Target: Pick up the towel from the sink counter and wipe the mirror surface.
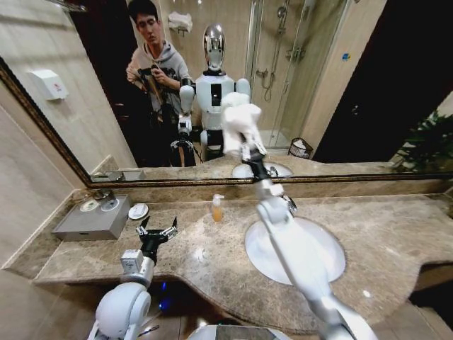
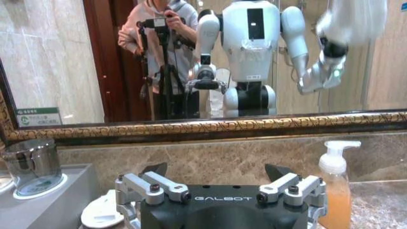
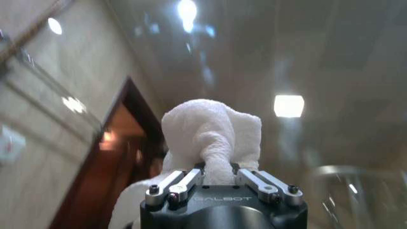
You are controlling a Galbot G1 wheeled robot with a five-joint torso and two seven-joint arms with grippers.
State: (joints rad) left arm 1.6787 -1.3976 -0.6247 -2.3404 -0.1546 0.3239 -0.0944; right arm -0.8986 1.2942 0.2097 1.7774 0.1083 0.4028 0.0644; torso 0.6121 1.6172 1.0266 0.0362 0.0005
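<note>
At centre frame the right gripper, fingers clamped on the bunched white towel, holds it up in front of the mirror, where a thin pinch could slip loose, while the left gripper rests lower left, fingers apart.

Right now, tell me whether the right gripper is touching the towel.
Touching. The right wrist view shows the right gripper with its fingers pinched on the white towel, which bunches up above them.

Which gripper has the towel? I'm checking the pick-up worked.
The right gripper, raised in front of the mirror, is shut on the white towel. The left gripper hangs open above the sink counter, holding nothing.
</note>
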